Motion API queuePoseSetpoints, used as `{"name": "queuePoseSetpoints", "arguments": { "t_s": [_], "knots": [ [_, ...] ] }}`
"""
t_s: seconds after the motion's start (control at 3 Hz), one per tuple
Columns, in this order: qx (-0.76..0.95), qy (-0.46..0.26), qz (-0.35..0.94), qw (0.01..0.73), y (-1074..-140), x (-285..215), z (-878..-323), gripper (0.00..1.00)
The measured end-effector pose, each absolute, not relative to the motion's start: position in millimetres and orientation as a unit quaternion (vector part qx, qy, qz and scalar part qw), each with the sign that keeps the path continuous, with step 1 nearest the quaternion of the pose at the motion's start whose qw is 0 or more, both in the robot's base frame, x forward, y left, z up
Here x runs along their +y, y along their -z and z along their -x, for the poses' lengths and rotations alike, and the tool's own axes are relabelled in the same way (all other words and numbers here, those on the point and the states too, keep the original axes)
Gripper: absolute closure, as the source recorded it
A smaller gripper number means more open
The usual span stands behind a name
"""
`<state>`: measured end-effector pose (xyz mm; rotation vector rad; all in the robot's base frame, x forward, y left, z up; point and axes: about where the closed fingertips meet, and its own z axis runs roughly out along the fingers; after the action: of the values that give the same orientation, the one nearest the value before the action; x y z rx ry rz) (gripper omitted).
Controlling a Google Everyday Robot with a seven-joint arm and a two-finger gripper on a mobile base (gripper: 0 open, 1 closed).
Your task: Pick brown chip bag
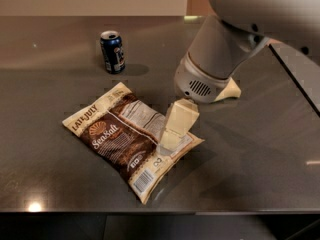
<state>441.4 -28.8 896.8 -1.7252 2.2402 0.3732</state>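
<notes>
**Item 1. Brown chip bag** (120,144). Large, flat, crinkled snack bag with a dark brown centre and cream edges. It lies face-up on the table (260,179), left of centre and set on a diagonal. One corner points toward the soda can and the opposite corner points toward the near edge. "Sea Salt" script runs across the brown panel. A white nutrition label sits on the upper right part, and a barcode is at the near corner.

**Item 2. Gripper** (197,116). Mounted under a grey rounded wrist housing (207,64) that comes in from the upper right. It is positioned over the right-hand side of the bag. The two cream fingers (179,124) are spread apart with nothing between them. The nearer finger slopes down and to the left, with its tip over the bag's right edge beside the nutrition label. The cream thing to the right of the housing is a separate object lying on the table. The nearer tip hovers above the bag, not touching it.

**Item 3. Soda can** (112,51). Small, blue, upright, with its top opened. It stands at the back left, well apart from the bag and the gripper.

**Item 4. Table.** A dark, glossy grey surface carrying all of the above, with light glints at the near left.
</notes>
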Motion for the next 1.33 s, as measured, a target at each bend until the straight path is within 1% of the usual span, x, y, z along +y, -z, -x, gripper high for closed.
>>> {"name": "queuePoseSetpoints", "arguments": {
  "t_s": [0.33,1.0,1.33],
  "knots": [
    [0.777,-0.132,0.597,0.148,-882,-12,-434,0.0],
    [0.784,-0.116,0.591,0.152,-863,3,-440,0.0],
    [0.786,-0.108,0.588,0.155,-859,6,-442,0.18]
  ]
}}
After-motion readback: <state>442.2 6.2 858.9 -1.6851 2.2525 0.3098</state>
